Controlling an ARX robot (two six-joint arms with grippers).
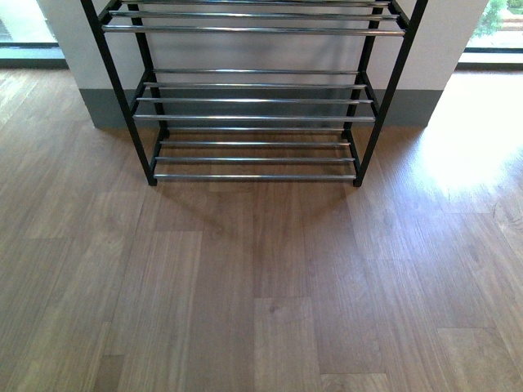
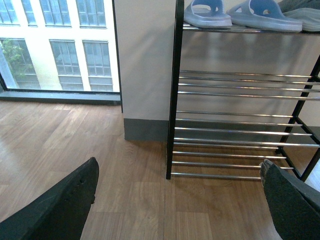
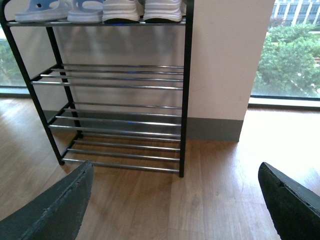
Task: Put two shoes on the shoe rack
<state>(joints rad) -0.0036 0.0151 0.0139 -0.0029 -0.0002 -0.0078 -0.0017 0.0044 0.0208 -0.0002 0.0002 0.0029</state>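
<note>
The shoe rack (image 1: 253, 100) stands against a white wall pillar, black-framed with chrome bars. In the right wrist view two shoes (image 3: 141, 10) with thick white soles sit side by side on the top tier of the rack (image 3: 186, 100); only their lower parts show. The left wrist view catches a grey edge of one shoe (image 2: 302, 10) at the rack (image 2: 175, 100) top. My left gripper (image 2: 179, 167) and right gripper (image 3: 176, 170) both hang open and empty above the floor, short of the rack. Neither arm shows in the front view.
A pair of blue slippers (image 2: 235, 14) shares the top tier beside the shoes. The lower tiers show only bare bars. Wood floor (image 1: 261, 286) spreads in front. Floor-to-ceiling windows (image 3: 287, 47) flank the pillar on both sides.
</note>
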